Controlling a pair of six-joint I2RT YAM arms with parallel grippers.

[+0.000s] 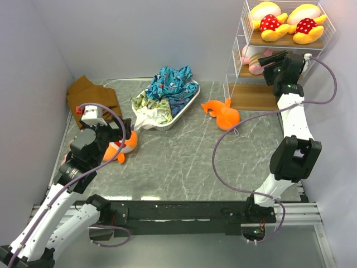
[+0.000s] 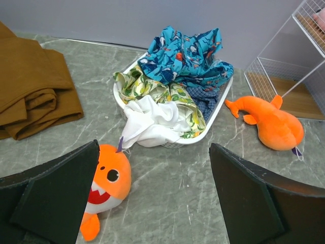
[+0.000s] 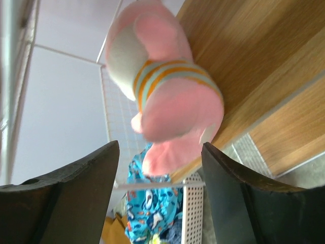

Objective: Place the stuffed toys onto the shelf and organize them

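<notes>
Both jaws released; cloth-heaped tray (image 2: 189,142) between orange sharks (image 2: 109,178) (image 2: 274,127); brown cloth (image 2: 35,86) far left.

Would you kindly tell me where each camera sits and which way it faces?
Top external: above and behind the robot, looking down toward the shelf; left tool and right tool show with their whole arms.
Left wrist: raised, facing the white tray, near shark, far shark and brown cloth; its fingers fill the lower corners.
Right wrist: tilted, at the shelf, facing the pink toy on the middle board; its fingers frame the bottom.
Shared: the first two both show tray and sharks.
</notes>
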